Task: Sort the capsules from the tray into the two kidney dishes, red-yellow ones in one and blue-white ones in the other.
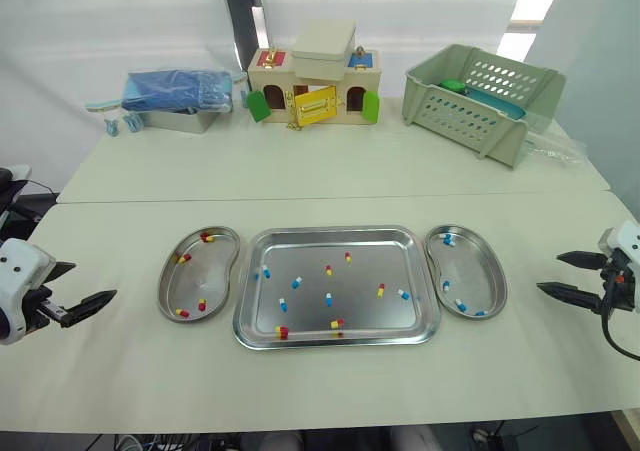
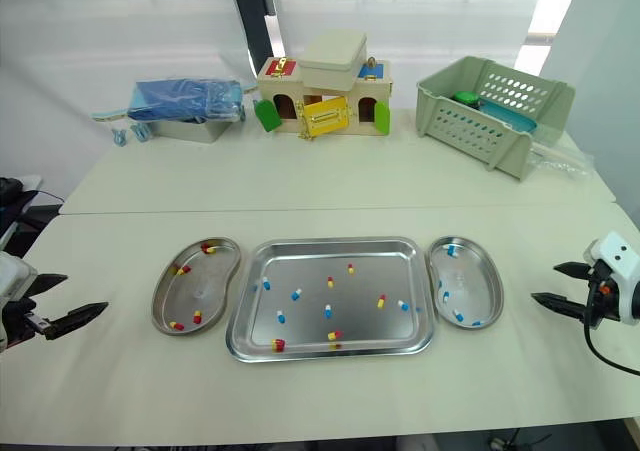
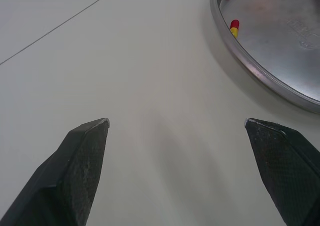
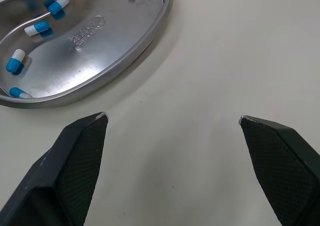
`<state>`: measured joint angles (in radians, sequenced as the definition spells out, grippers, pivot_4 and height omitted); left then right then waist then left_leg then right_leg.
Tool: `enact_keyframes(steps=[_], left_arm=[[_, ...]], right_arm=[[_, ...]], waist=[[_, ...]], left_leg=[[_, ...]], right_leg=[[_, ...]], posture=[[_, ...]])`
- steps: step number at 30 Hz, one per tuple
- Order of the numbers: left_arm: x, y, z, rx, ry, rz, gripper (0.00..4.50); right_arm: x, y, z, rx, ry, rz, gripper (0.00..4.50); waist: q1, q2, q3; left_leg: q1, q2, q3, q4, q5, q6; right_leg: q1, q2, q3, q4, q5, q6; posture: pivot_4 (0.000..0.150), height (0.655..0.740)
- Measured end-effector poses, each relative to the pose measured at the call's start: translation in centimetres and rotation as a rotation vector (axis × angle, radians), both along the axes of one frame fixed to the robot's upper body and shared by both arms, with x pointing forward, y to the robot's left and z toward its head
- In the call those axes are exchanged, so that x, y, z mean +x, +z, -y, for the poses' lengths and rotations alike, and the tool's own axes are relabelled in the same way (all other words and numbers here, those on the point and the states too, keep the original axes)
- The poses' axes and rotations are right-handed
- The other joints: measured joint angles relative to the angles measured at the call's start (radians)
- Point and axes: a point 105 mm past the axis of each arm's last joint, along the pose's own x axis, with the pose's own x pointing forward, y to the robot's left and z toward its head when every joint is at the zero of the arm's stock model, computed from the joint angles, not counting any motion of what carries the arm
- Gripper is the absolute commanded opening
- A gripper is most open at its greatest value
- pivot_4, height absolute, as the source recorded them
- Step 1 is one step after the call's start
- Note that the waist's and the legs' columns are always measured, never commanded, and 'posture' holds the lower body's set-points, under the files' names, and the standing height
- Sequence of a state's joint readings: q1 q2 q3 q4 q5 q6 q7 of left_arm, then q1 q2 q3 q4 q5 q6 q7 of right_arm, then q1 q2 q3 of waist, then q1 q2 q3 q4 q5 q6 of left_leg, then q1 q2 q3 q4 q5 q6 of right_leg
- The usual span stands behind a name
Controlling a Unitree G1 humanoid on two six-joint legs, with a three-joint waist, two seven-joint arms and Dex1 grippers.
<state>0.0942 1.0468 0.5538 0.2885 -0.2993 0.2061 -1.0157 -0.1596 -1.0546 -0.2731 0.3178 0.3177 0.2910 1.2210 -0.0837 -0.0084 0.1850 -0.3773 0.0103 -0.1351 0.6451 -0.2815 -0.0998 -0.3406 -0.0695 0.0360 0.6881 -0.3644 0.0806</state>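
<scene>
Tray (image 1: 330,234) sits mid-bench (image 1: 330,181), with red-yellow capsules (image 1: 381,290) and blue-white capsules (image 1: 297,282) scattered loose in it. Left kidney dish (image 1: 222,271) lies just left of the tray and holds red-yellow ones. Right kidney dish (image 1: 482,269) lies just right of the tray and holds blue-white ones. Left tool (image 1: 95,279) is well left of the tray, past the left dish, fingers apart, empty. Right tool (image 1: 548,272) is well right of the tray, past the right dish, fingers apart, empty.

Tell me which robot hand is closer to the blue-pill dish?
Right. The right gripper is just outside the blue-pill dish; the left gripper is beyond the tray and red-yellow dish.
</scene>
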Motion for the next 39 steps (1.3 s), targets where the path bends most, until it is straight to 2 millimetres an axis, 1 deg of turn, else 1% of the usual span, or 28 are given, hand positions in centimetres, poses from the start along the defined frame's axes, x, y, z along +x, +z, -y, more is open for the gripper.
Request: enact_keyframes(steps=[5,7,9,12,15,17,19,21,23,25,26,29,32,39], left_arm=[[-0.2,-0.2,0.0,-0.003,-0.001,-0.008,4.50],[-0.7,-0.5,0.5,-0.030,-0.016,-0.003,4.50],[-1.4,-0.9,1.3,-0.076,-0.046,0.006,4.50],[-2.8,-0.9,3.4,-0.189,-0.098,0.092,4.50],[-4.5,-1.6,6.0,-0.294,-0.147,0.133,4.50],[-5.8,-1.9,8.2,-0.373,-0.160,0.190,4.50],[-6.6,-2.1,9.9,-0.433,-0.158,0.253,4.50],[-8.0,-2.7,11.2,-0.459,-0.152,0.276,4.50],[-9.2,-3.8,12.7,-0.515,-0.149,0.301,4.50],[-9.8,-4.6,13.9,-0.547,-0.154,0.328,4.50],[-9.9,-4.6,14.3,-0.551,-0.168,0.356,4.50],[-10.2,-4.5,15.0,-0.521,-0.200,0.428,4.50],[-10.5,-4.8,15.6,-0.520,-0.196,0.477,4.50],[-10.9,-4.9,16.6,-0.524,-0.205,0.534,4.50]], right_arm=[[-0.2,-0.3,0.1,0.000,-0.003,-0.012,4.45],[-0.2,-0.3,0.0,-0.001,0.001,-0.011,4.45],[-0.3,-0.2,0.0,-0.003,0.002,-0.014,4.45],[-0.4,0.0,0.1,-0.010,0.013,-0.020,4.45],[-0.4,0.3,0.1,-0.014,0.019,-0.021,4.45],[-0.2,0.7,0.1,-0.014,0.028,-0.016,4.45],[-0.1,1.0,0.2,-0.023,0.031,-0.017,4.45],[0.3,1.4,0.2,-0.030,0.038,-0.009,4.45],[0.3,1.3,0.4,-0.033,0.032,-0.018,4.45],[0.3,1.2,0.4,-0.031,0.035,-0.026,4.45],[0.3,1.1,0.3,-0.031,0.037,-0.028,4.45],[0.4,1.3,0.2,-0.031,0.047,-0.023,4.45],[0.4,1.4,0.1,-0.029,0.052,-0.023,4.45],[0.3,1.7,0.2,-0.042,0.064,-0.029,4.45]], waist=[[0.000,0.000,0.000],[-0.001,0.000,0.000],[-0.002,0.000,0.000],[-0.002,0.000,0.000],[0.002,-0.001,0.000],[0.003,0.000,-0.001],[0.006,-0.001,-0.001],[0.009,-0.002,-0.002],[0.013,-0.001,-0.002],[0.024,-0.001,-0.002],[0.028,-0.001,-0.002],[0.034,0.002,-0.004],[0.036,0.002,-0.004],[0.039,0.002,-0.004]], left_leg=[[0.000,0.000,0.002,0.000,0.000,0.000],[0.000,0.000,0.003,0.000,0.000,0.000],[0.000,0.001,0.004,0.000,0.000,0.000],[0.000,0.001,0.005,0.000,0.000,0.000],[0.000,0.001,0.005,0.001,0.000,0.001],[0.000,0.001,0.006,0.001,-0.001,0.001],[0.001,0.001,0.005,0.002,-0.001,0.001],[0.002,0.001,0.006,0.001,-0.001,0.001],[0.005,0.001,0.008,0.001,-0.002,0.004],[0.006,0.001,0.008,0.001,-0.003,0.004],[0.007,0.001,0.008,0.001,-0.003,0.004],[0.008,0.001,0.011,0.001,-0.003,0.005],[0.008,0.000,0.015,0.001,-0.005,0.009],[0.008,0.000,0.015,0.001,-0.006,0.010]], right_leg=[[-0.002,0.000,0.003,0.002,0.000,0.000],[-0.003,0.000,0.004,0.002,0.000,0.000],[-0.003,0.000,0.004,0.002,0.000,0.000],[-0.003,0.000,0.005,0.002,0.000,0.000],[-0.002,0.000,0.005,0.002,0.000,0.000],[-0.002,-0.001,0.006,0.001,0.001,0.001],[-0.001,-0.001,0.005,0.001,0.001,0.001],[0.000,0.000,0.006,0.001,0.001,0.001],[0.004,-0.001,0.007,-0.002,0.001,0.001],[0.005,-0.001,0.007,-0.002,0.001,0.001],[0.006,0.000,0.007,-0.002,0.001,0.001],[0.008,-0.001,0.010,-0.008,0.003,0.004],[0.007,-0.002,0.013,-0.011,0.003,0.005],[0.007,-0.002,0.013,-0.010,0.003,0.005]], posture=[[0.150,0.7400],[0.150,0.7400],[0.150,0.7400],[0.150,0.7400],[0.150,0.7400],[0.150,0.7400],[0.150,0.7400],[0.150,0.7400],[0.150,0.7400],[0.150,0.7400],[0.150,0.7400],[0.150,0.7400],[0.150,0.7400],[0.150,0.7400]])
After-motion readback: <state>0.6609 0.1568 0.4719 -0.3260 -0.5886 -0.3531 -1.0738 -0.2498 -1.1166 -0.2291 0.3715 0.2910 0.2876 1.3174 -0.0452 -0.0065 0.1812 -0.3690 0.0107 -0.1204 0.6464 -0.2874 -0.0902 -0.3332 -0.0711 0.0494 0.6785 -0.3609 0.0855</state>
